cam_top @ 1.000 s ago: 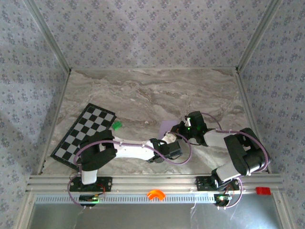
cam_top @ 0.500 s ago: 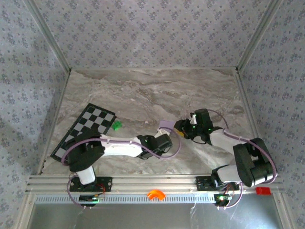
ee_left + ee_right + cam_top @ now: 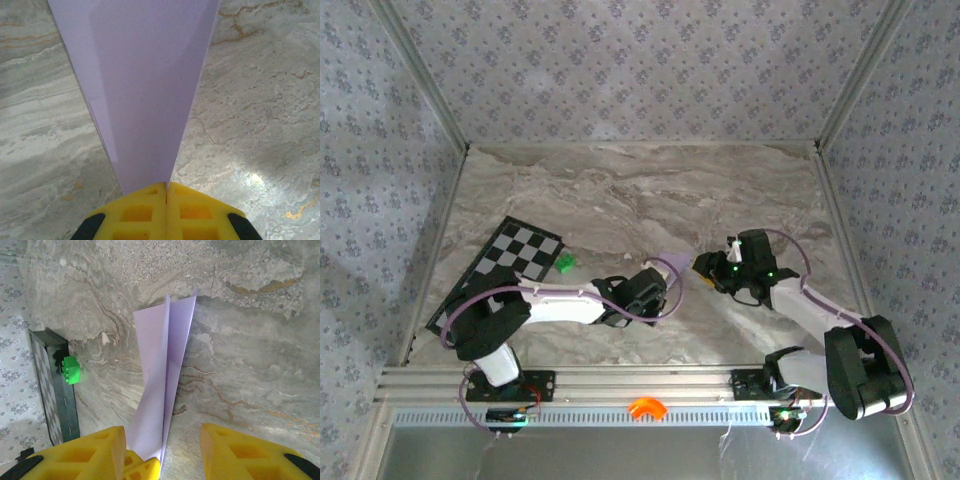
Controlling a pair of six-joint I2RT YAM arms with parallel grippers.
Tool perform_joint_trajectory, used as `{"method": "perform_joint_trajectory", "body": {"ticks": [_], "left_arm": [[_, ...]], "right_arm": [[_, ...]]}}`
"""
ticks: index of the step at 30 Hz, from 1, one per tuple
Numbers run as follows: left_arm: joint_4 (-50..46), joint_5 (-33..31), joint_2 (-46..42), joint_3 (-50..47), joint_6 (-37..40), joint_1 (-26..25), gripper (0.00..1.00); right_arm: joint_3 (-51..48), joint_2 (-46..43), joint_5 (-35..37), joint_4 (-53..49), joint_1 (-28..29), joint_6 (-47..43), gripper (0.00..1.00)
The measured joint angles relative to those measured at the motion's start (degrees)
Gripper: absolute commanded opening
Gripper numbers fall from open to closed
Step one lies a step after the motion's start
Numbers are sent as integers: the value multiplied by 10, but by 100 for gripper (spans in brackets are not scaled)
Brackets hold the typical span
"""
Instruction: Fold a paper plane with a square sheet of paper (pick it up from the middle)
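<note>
Yellow left fingers (image 3: 135,212) are pressed flat together, no gap. The left gripper (image 3: 166,189) clamps the narrow end of the paper plane (image 3: 140,90). Lilac paper fans out wider going away from the pads, with one fold line running up its left side. Marble table (image 3: 260,100) is underneath.

Right gripper (image 3: 162,432): yellow fingers (image 3: 235,450) stand apart, nothing pinched. The plane (image 3: 162,360) runs up through the gap between them. There's clear space on the right-hand side. On the other side the paper edge is very close to the finger; can't tell if it touches. The left gripper's yellow tips (image 3: 142,467) show low in that gap, holding the narrow end. Centre crease is visible, and the wide tail end points away over the marble. Can't tell whether the tail rests on the table or floats just above it.

Further out in the right wrist view, a small green block (image 3: 70,370) sits just beside the checkerboard (image 3: 50,390) edge, well apart from the plane.

Top view: the plane (image 3: 667,264) is mid-table, between the left gripper (image 3: 665,282) and the right gripper (image 3: 705,265), both tips converging on it. The checkerboard (image 3: 510,265) lies to the left with the green block (image 3: 565,262) at its right edge.
</note>
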Motion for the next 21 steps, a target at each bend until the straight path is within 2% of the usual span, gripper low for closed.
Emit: {"method": "perform_joint_trajectory", "body": {"ticks": [21], "left_arm": [[85,123,-14,-52,-22,60,0]], "right_arm": [[-24,-9,0,-4,-2,-4,45]]}}
